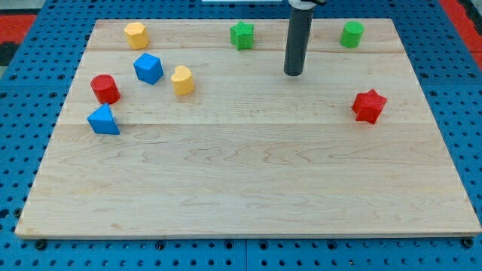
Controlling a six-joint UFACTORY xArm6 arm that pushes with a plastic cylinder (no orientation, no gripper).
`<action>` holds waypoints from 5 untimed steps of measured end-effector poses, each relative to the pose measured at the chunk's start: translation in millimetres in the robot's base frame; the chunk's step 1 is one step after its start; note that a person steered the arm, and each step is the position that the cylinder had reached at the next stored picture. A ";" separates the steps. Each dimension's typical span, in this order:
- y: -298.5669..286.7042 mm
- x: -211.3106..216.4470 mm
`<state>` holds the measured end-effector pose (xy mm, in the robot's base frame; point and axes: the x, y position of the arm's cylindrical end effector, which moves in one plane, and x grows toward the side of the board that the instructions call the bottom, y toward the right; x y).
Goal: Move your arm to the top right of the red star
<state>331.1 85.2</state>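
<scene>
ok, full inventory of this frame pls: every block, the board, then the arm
yellow hexagon block: 1, yellow, top left of the board
blue cube: 1, blue, left side, below the yellow hexagon
yellow heart block: 1, yellow, just right of the blue cube
red cylinder: 1, red, left side, above the blue triangle
blue triangle block: 1, blue, far left, mid height
green star: 1, green, top centre
green cylinder: 1, green, top right
red star: 1, red, right side
wooden board: 1, light wood, on a blue pegboard
my tip: 1 dark rod, upper left of the red star, touching no block
</scene>
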 end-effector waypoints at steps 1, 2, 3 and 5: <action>-27.2 -4.0; -83.2 -13.5; -88.4 -13.6; -88.5 -14.8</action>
<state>316.4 -3.3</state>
